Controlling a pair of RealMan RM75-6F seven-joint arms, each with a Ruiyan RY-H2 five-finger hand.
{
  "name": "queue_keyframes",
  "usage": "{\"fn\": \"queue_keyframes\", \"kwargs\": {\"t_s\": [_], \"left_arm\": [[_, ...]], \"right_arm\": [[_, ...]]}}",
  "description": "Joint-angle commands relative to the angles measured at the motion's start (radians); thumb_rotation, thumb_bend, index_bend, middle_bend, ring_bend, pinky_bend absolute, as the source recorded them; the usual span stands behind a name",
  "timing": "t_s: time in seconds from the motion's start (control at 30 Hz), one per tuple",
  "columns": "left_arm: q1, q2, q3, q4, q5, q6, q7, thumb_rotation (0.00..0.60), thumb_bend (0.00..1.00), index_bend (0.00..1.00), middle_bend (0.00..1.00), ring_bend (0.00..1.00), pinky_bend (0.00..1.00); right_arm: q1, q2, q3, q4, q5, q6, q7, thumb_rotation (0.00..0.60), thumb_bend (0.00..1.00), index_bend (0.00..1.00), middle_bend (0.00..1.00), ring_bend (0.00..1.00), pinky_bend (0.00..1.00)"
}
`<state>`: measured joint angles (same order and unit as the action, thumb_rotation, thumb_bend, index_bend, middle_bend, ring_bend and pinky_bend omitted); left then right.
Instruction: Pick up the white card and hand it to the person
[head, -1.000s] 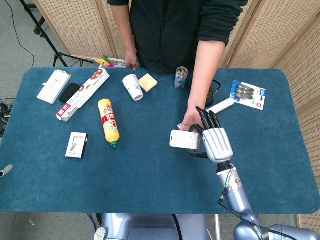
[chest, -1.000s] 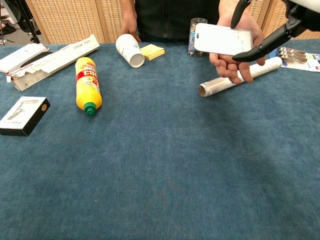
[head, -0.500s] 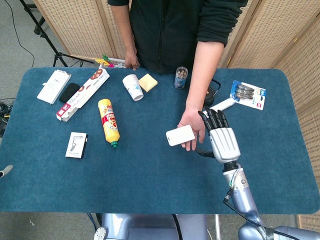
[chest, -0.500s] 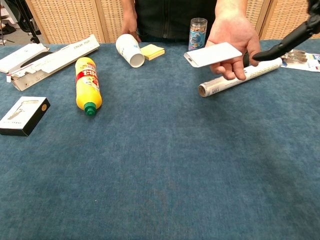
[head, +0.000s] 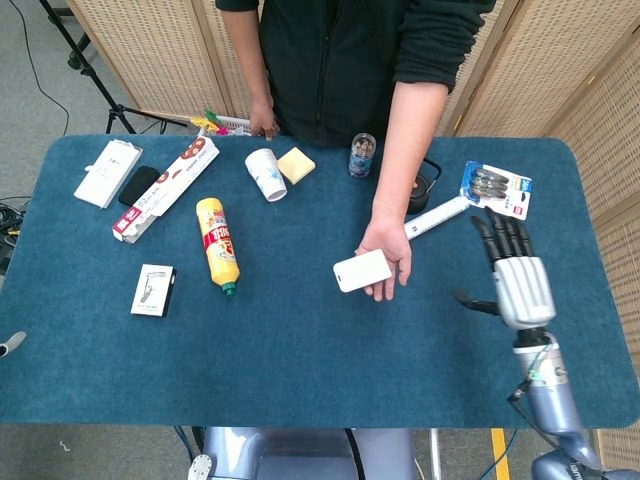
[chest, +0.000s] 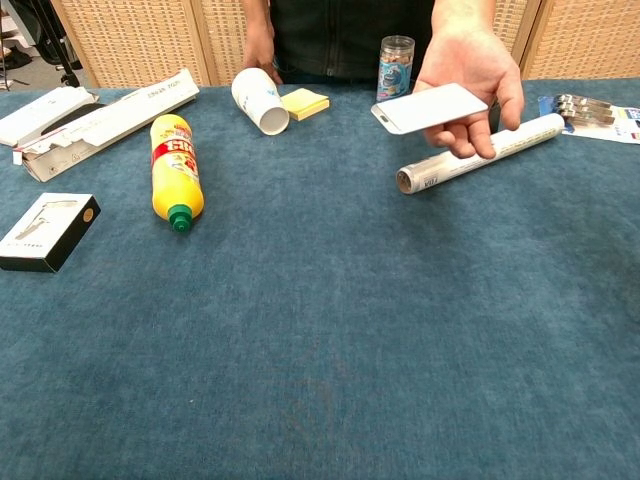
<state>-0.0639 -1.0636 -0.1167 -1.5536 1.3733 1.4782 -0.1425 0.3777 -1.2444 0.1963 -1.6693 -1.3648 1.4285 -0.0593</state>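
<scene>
The white card (head: 362, 270) lies flat in the person's open palm (head: 390, 262) over the middle right of the table; the chest view shows the same card (chest: 429, 107) held above a foil roll. My right hand (head: 512, 277) hovers well to the right of the card, fingers spread and holding nothing. It does not appear in the chest view. My left hand is in neither view.
On the blue table (head: 300, 350): a foil roll (head: 438, 215), a blister pack (head: 497, 189), a small jar (head: 362, 155), sticky notes (head: 296, 164), a paper cup (head: 266, 174), a yellow bottle (head: 218, 244), a black box (head: 154, 290), and cartons (head: 165, 186) at far left.
My right hand let go of the card, leaving it in the person's palm, and drew away to the right, out of the chest view. The person's hand stayed put.
</scene>
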Motion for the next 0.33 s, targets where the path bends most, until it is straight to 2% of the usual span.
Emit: {"fn": "queue_keyframes", "kwargs": {"t_s": [0.03, 0.17, 0.33], "left_arm": [[0.001, -0.004, 0.001, -0.001, 0.002, 0.004, 0.009, 0.600, 0.00, 0.00, 0.00, 0.00, 0.03], [-0.001, -0.008, 0.002, -0.001, 0.005, 0.005, 0.020, 0.600, 0.00, 0.00, 0.00, 0.00, 0.03], [0.001, -0.009, 0.002, 0.000, 0.010, 0.012, 0.022, 0.600, 0.00, 0.00, 0.00, 0.00, 0.03]], "right_arm": [[-0.109, 0.002, -0.061, 0.254, -0.058, 0.068, 0.244, 0.600, 0.00, 0.00, 0.00, 0.00, 0.00], [-0.162, -0.008, -0.098, 0.288, -0.097, 0.127, 0.270, 0.600, 0.00, 0.00, 0.00, 0.00, 0.00], [-0.199, 0.000, -0.119, 0.255, -0.124, 0.169, 0.237, 0.600, 0.00, 0.00, 0.00, 0.00, 0.00]]}}
